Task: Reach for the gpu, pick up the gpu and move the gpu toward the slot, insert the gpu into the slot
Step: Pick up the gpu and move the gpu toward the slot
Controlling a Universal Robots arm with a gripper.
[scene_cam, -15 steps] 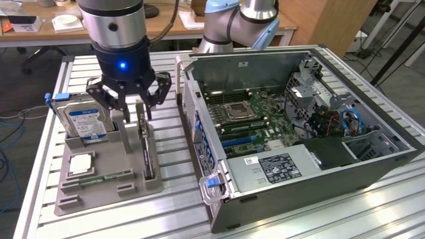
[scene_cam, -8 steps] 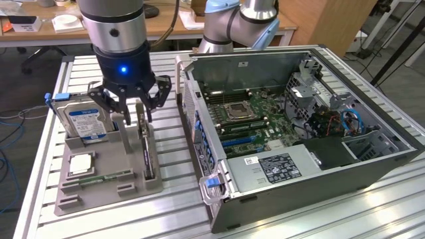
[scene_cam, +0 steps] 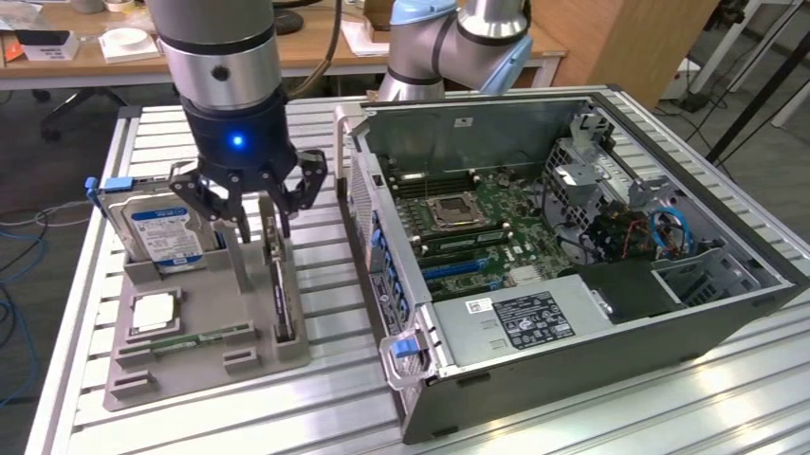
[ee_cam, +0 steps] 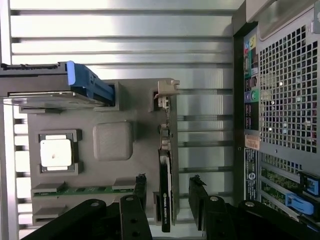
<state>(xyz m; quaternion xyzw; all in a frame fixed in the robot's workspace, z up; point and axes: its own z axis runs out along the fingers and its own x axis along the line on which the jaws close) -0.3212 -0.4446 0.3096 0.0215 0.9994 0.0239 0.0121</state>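
The claw (scene_cam: 253, 220) is open and hangs right over the card (scene_cam: 281, 284), with one finger on each side, not squeezing it yet. The card stands on its edge in the grey tray (scene_cam: 215, 365). Nothing is lifted, and the slot (scene_cam: 453, 270) in the computer box (scene_cam: 570, 372) is empty. A hard drive (scene_cam: 165, 232) stands close beside the claw.
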